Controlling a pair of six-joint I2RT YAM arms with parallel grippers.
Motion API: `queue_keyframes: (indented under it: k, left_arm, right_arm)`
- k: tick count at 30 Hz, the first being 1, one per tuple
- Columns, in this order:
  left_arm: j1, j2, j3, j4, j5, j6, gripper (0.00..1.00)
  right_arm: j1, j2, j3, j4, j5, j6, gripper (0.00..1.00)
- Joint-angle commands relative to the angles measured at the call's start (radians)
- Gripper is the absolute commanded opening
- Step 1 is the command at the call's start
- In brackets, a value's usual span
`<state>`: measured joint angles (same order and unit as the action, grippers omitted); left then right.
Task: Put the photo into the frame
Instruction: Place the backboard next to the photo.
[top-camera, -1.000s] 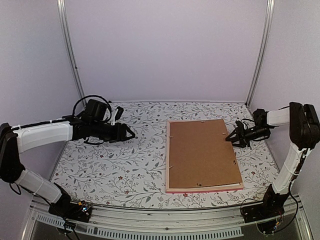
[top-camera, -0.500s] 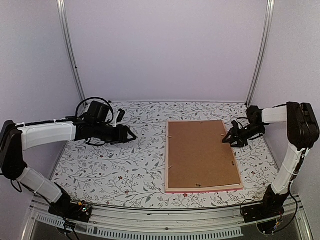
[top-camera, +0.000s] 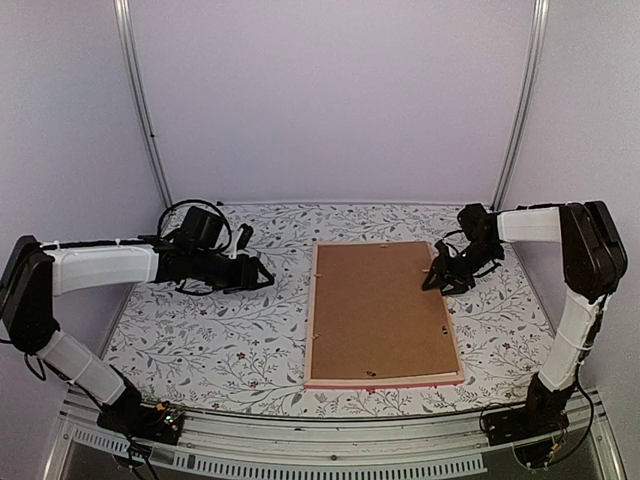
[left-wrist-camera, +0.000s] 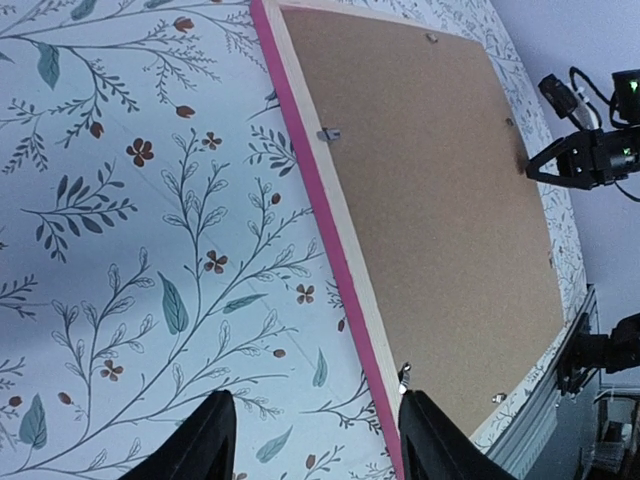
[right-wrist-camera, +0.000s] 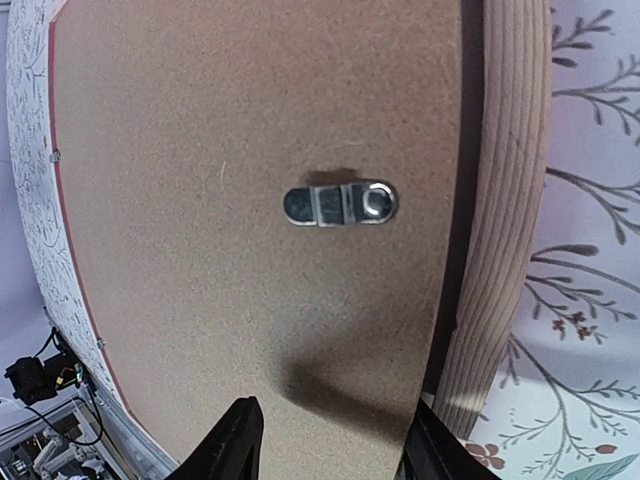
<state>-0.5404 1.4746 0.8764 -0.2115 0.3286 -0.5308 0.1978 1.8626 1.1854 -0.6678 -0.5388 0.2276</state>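
So, working from the near side: the frame (top-camera: 385, 382) is laid face down on the floral table (top-camera: 220, 330). Its pink near rail is set close to the front edge, bottom centre of the top view. The brown backing board (top-camera: 380, 310) is turned up and looks to be held in by the small metal tabs.

Big change: the whole frame is now found noticeably further left than it was a second ago, and slightly re-angled. It looks like it's been pushed there from the right.

Further back, at mid-left, the left gripper (top-camera: 262, 275) is hovering over bare tablecloth, well apart from the frame's left rail. Its fingers are spread and nothing is held.

Furthest back, the right gripper (top-camera: 435, 280) is pressed in at the upper right of the frame. Its fingers are parted too, over the board just inside the wooden rail, and nothing is pinched. A turn clip (right-wrist-camera: 340, 204) is seen dead centre in the right wrist view.

The photo isn't seen in any view. Whether it's tucked under the board can't be told.

For the task, the shove probably means the frame is being brought within both arms' reach. The clips likely need turning before anything gets loaded.
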Motion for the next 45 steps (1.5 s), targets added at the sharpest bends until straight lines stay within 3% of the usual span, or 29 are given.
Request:
queue_keyframes:
  k: [1,11,45]
  left_arm:
    - [-0.014,0.02,-0.013,0.036,-0.009,0.008,0.58]
    - [-0.033,0.069,-0.01,0.05,-0.032,0.004,0.64]
    - [-0.044,0.08,-0.012,0.041,-0.069,0.019,0.65]
  right_arm:
    - [0.089,0.028,0.075,-0.011,0.044,0.059,0.48]
    - [0.188,0.082,0.165,-0.035,0.11,0.119,0.51]
    - [0.194,0.038,0.178,-0.084,0.264,0.133,0.56]
